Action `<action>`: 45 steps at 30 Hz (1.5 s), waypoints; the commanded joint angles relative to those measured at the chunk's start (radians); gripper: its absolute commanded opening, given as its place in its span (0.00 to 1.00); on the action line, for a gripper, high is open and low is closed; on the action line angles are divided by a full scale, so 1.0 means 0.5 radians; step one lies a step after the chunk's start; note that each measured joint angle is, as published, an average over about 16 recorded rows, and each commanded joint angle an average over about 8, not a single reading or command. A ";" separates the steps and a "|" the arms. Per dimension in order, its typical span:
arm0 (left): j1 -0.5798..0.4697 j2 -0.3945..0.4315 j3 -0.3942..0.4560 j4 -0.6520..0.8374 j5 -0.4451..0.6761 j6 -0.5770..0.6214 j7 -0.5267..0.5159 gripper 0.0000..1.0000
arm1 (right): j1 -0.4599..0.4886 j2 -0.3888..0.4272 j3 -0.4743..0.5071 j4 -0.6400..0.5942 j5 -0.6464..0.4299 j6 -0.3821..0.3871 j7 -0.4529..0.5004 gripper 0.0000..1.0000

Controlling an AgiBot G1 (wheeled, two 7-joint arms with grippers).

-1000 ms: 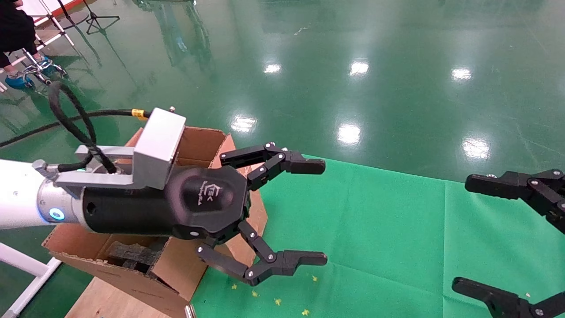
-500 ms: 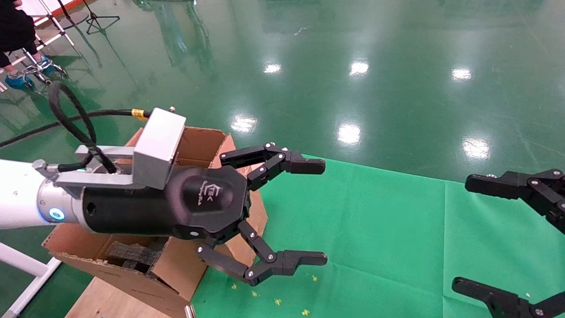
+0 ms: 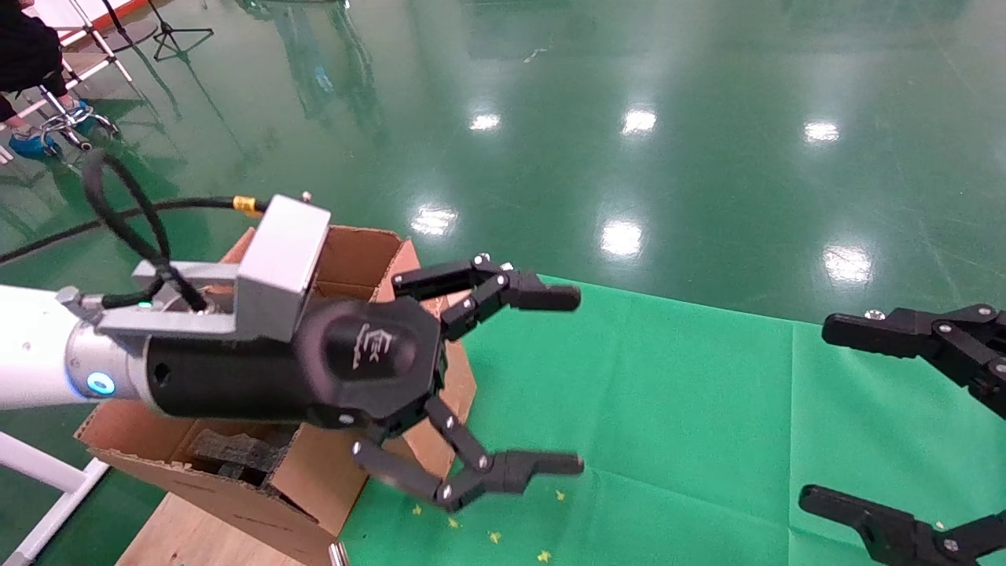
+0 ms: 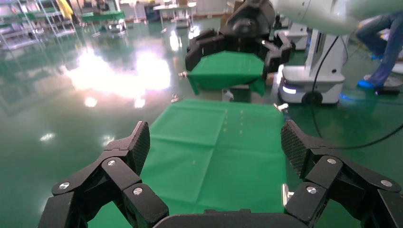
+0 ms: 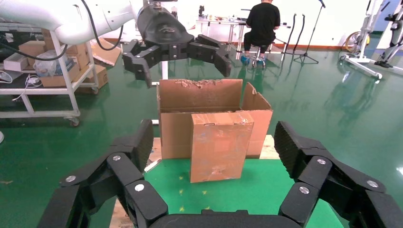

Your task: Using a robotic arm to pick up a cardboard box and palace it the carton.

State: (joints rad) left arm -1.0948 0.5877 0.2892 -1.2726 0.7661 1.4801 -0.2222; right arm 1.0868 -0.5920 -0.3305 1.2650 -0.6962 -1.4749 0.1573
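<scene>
Left gripper point(image 3: 562, 381) above carton point(image 3: 259, 472) — right of it.

The robotic arm point(image 3: 31, 358) is a white tube ending in a silver wrist with a small blue light. Its tool point(image 3: 570, 377) has a black rounded body with a white logo, black jointed fingers point(image 3: 471, 479) studded with silver screws, a grey camera block point(image 3: 283, 255) and a looping black cable point(image 3: 126, 216) with a yellow tag.

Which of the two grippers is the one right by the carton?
The left gripper: fingers spread wide, empty, it hangs just beyond the carton's flaps over the green cloth. The right gripper, also open, is at the cloth's far side.
</scene>
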 commanded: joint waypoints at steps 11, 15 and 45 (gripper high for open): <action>-0.210 -0.216 0.179 -0.081 0.485 -0.123 -0.508 1.00 | 0.000 0.000 0.000 0.000 0.000 0.000 0.000 0.00; -0.302 -0.256 0.247 -0.138 0.642 -0.129 -0.695 1.00 | 0.000 0.000 0.000 0.000 0.000 0.000 0.000 0.00; -0.995 -0.007 0.626 -0.067 1.582 0.047 -1.826 1.00 | 0.000 0.000 -0.001 -0.001 0.001 0.001 -0.001 0.00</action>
State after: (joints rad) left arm -1.5848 0.5834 0.6030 -1.3038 1.5501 1.5069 -1.1234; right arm 1.0871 -0.5918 -0.3308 1.2644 -0.6959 -1.4745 0.1568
